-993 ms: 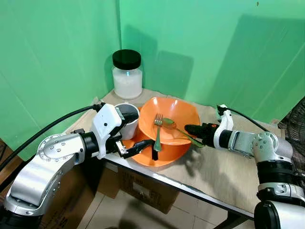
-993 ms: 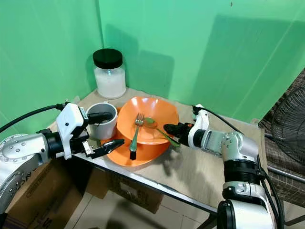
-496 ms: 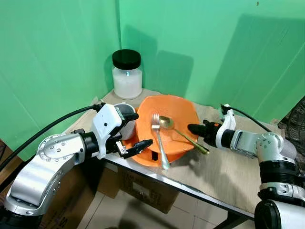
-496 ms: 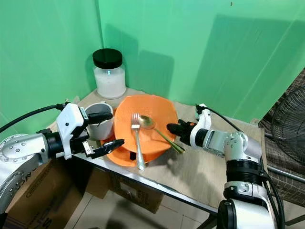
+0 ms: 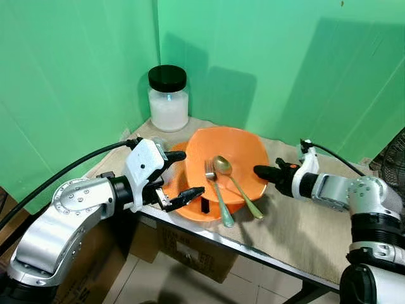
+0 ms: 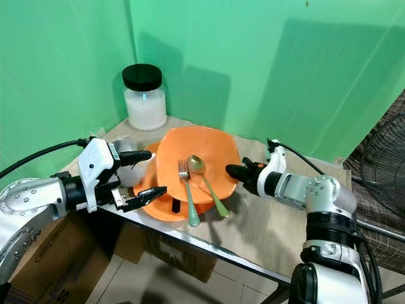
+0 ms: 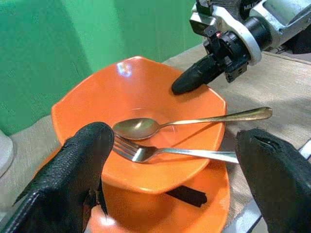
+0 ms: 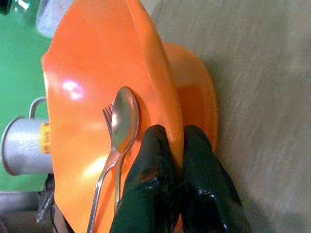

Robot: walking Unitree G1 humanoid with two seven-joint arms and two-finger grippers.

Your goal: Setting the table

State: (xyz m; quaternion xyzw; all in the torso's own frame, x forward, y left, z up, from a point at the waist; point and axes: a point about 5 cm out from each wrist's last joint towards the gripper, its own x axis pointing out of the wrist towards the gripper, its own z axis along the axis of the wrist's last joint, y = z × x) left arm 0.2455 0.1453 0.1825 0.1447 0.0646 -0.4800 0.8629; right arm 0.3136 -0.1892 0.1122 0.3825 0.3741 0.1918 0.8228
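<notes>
An orange bowl (image 5: 228, 152) sits tilted over an orange plate (image 5: 187, 208) on the table. A fork (image 5: 218, 197) and a gold spoon (image 5: 239, 189) lie in the bowl, their handles poking over its near rim. My right gripper (image 5: 261, 172) is shut on the bowl's right rim; the right wrist view shows the rim (image 8: 160, 87) pinched between the fingers. At the plate's left side my left gripper (image 5: 190, 172) stands open, holding nothing. A grey mug (image 8: 22, 148) stands just behind the left gripper, partly hidden.
A jar (image 5: 168, 98) of white powder with a black lid stands at the back left corner. A small black piece (image 7: 187, 195) lies on the plate under the bowl. The table's metal front edge (image 5: 253, 248) runs close below the plate. A fan (image 6: 386, 158) stands right of the table.
The right gripper has held the bowl's rim and tipped the bowl. The fork and spoon slid toward the near rim. The left gripper stayed open beside the plate.
</notes>
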